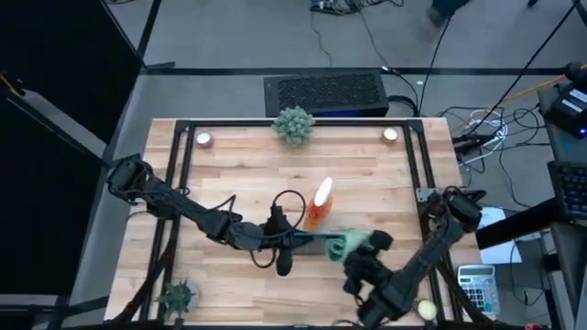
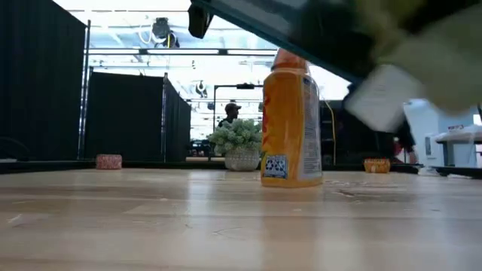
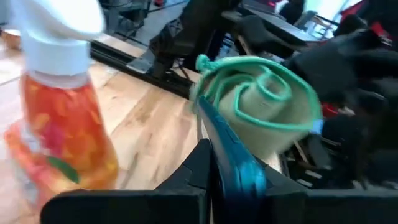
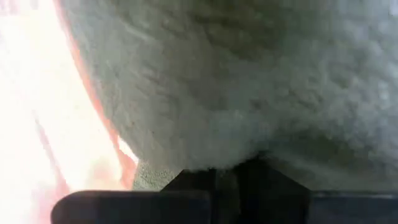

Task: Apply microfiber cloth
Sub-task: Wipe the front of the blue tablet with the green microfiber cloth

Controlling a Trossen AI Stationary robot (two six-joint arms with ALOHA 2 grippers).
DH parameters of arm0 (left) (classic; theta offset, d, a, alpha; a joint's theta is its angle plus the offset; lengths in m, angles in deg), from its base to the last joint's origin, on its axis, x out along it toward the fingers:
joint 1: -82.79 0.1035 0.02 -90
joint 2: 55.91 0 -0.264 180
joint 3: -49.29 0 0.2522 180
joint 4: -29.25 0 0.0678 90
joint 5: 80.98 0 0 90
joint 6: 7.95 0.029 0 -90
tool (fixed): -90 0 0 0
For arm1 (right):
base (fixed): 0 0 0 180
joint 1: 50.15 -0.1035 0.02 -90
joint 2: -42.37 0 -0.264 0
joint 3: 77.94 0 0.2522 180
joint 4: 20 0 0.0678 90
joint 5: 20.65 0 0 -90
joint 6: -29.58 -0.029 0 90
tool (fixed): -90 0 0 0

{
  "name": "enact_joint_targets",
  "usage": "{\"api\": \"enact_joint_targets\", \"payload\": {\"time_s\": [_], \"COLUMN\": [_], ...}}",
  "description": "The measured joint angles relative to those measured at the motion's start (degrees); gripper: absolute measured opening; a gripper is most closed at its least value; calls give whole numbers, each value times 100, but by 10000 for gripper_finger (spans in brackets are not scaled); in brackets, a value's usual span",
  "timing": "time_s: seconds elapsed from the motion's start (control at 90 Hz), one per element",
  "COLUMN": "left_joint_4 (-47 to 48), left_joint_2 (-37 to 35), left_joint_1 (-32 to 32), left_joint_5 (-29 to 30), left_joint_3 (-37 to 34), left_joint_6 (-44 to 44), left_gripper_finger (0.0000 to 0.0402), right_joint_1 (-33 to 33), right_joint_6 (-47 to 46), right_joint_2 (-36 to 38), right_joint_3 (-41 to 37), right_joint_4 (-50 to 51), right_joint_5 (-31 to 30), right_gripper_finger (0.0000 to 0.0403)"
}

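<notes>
Two arms meet mid-desk: my left end effector [image 1: 295, 240] clamps a dark phone [image 3: 233, 163] edgewise, my right end effector [image 1: 353, 257] pinches the cloth [image 1: 347, 244] against it, beside the orange bottle [image 1: 319, 205]. It's light, limp, bunching; I'd hold its hemmed edge.

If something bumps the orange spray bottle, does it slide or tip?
Probably tips before it slides. The orange spray bottle is tall and narrow, standing upright on a small base. It looks mostly full of orange liquid, so likely fairly heavy, which may steady it against light nudges. The bare wooden table gives nothing to catch it, and once down its round body may roll.
</notes>
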Motion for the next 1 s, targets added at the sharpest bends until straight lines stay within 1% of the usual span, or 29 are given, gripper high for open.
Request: {"api": "enact_joint_targets", "payload": {"time_s": [0.078, 0.156, 0.256, 0.3, 0.333, 0.4, 0.467, 0.511, 0.556, 0.633, 0.7, 0.833, 1.0], "left_joint_4": [0, 16, 3, -49, -127, -294, -367, -363, -335, -336, -323, -377, -429], "left_joint_2": [-7, -7, -7, -7, -7, -7, -11, -11, -11, -9, -6, 0, 0], "left_joint_1": [-3, 27, 99, 131, 148, 158, 161, 163, 166, 185, 185, 186, 146], "left_joint_5": [-14, 49, 196, 229, 240, 216, 162, 164, 205, 234, 268, 200, 56], "left_joint_3": [9, 9, 9, 9, 9, 9, 9, 9, 9, 4, 0, -2, 0], "left_joint_6": [11, 35, 64, 12, 7, 4, -3, 3, 30, 34, 55, 94, 145], "left_gripper_finger": [10, 10, 10, 10, 10, 10, 10, 10, 10, 10, 10, 10, 10], "right_joint_1": [-198, -336, -314, -201, -73, 286, 655, 883, 1051, 1229, 1261, 1027, 477], "right_joint_6": [-190, 73, 1257, 1888, 2390, 3418, 4202, 4546, 4667, 4606, 4217, 2917, 1026], "right_joint_2": [24, 26, 51, 52, 52, 39, -13, -75, -120, -158, -196, -293, -298], "right_joint_3": [11, 212, 376, 378, 378, 378, 378, 378, 378, 379, 388, 365, 362], "right_joint_4": [-177, -784, -2002, -2587, -2934, -3616, -4113, -4339, -4421, -4264, -3908, -2531, -793], "right_joint_5": [14, -455, -1391, -1826, -2014, -2069, -2001, -1917, -1816, -1485, -1163, -821, -260], "right_gripper_finger": [4, 4, 4, 4, 4, 4, 4, 4, 4, 4, 4, 4, 4]}}
